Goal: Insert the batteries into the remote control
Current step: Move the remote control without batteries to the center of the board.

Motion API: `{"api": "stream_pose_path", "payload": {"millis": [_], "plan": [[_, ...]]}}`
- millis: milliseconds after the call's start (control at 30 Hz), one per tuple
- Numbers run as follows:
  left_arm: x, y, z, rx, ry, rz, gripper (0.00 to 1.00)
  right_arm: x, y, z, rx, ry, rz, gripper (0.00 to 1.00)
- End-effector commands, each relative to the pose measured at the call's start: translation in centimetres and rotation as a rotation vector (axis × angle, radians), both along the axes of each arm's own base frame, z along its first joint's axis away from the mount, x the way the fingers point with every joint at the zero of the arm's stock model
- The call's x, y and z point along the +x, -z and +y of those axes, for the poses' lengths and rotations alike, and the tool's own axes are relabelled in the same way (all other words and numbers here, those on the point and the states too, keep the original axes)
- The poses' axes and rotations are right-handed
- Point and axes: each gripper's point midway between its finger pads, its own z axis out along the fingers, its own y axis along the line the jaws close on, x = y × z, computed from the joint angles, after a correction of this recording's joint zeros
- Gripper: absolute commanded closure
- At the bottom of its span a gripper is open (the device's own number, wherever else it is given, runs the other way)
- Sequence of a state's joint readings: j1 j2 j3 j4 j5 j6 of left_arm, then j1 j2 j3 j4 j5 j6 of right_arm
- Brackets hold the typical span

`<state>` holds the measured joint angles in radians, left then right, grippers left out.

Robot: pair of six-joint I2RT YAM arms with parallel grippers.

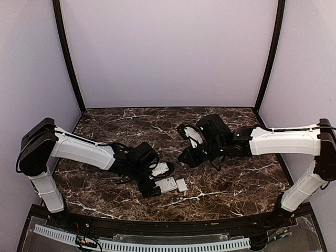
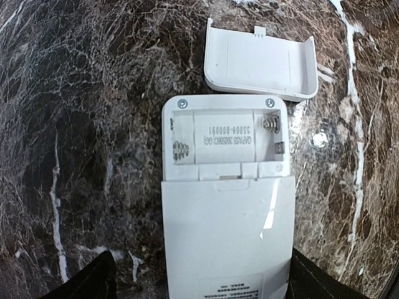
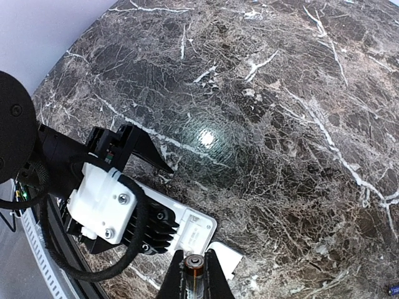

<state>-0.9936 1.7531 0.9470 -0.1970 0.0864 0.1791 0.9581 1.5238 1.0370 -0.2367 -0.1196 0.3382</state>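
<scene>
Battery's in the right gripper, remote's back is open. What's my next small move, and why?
Probably ease the right gripper over to the open bay of the remote control, turning the battery to lie along it. The bay looks empty, springs exposed; the cover lies off beside it, and the left gripper straddles the remote's end, jaws wide.

Remote control [image 2: 227, 205]: white plastic, rectangular, lying flat with its face down and back up. It sits lengthwise between the spread jaws of the left gripper [image 2: 209, 283], with a gap on one side, and its far end reaches out past the fingertips. The battery bay at that far end is uncovered and empty. It shows one coil spring at each side, printed text on the floor and two screws on the rim beyond.

Battery [image 3: 194, 273]: slim dark cylinder, its round end with a bright metal centre facing the camera. It is pinched between the jaws of the right gripper [image 3: 194, 286].
</scene>
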Motion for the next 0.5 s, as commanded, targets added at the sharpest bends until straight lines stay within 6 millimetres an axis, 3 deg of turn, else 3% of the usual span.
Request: {"api": "stream_pose_path", "payload": {"millis": [0,200,467], "plan": [[-0.7,1.5,0.5,0.087,0.037,0.068,0.16,0.5,-2.6,0.0,0.053,-0.024,-0.072,1.0],[-2.4,2.9,-0.2,0.106,0.103,0.163,0.4,1.2,-2.8,-2.7,0.04,0.054,-0.068,1.0],[-3.4,3.1,-3.6,0.069,0.124,0.157,0.64,2.0,-2.5,-6.3,0.017,0.149,-0.063,1.0]]}}
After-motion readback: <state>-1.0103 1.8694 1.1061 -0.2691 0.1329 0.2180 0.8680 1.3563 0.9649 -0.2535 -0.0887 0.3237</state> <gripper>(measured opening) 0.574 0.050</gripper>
